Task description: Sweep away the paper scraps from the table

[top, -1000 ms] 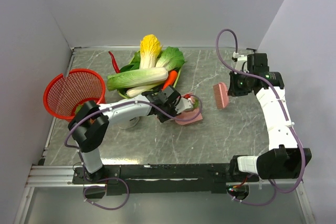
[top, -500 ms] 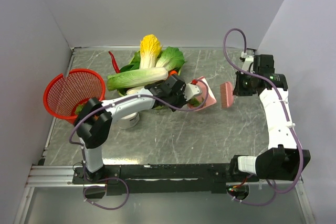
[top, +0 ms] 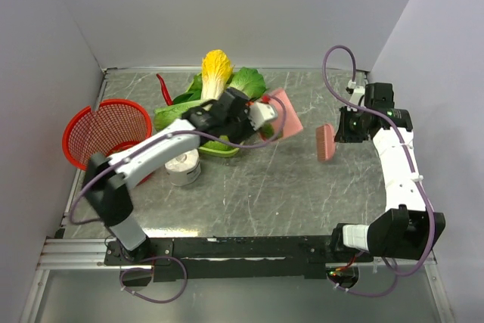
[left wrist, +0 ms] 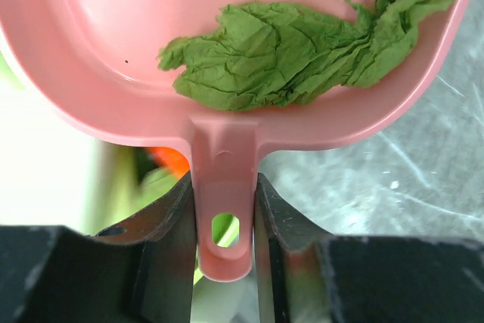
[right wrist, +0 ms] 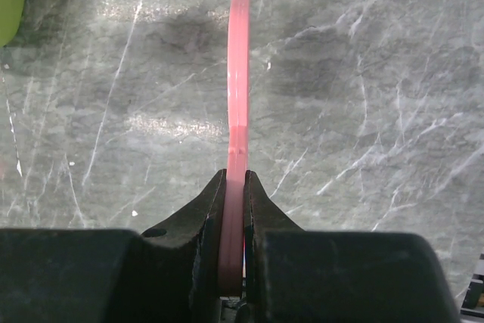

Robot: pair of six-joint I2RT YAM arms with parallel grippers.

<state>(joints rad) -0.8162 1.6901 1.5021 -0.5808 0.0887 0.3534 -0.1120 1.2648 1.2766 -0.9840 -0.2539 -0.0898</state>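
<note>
Inside the pink pan: a crumpled green paper scrap lies on the floor of the dustpan, spread from the middle toward one corner
Dustpan: pink plastic, held tilted over the back middle of the table, just beside the vegetable pile
Dustpan handle: short, with a hanging hole near its end, and it sits between the two fingers of the left gripper
Left gripper: clamped on the handle, one finger pressed flat against each side
Brush: pink and seen edge-on in the right wrist view; it is held over bare marble to the right of the dustpan, apart from it
Right gripper: closed tight on the thin body of the brush, which points away from the fingers
Vegetables: a yellow-topped cabbage, leafy greens and a red chili are piled at the back left of centre, on a green plate partly hidden by the left arm
Red basket: mesh, standing at the left edge of the table
White roll: stands on the marble near the front of the plate, close under the left arm
</note>
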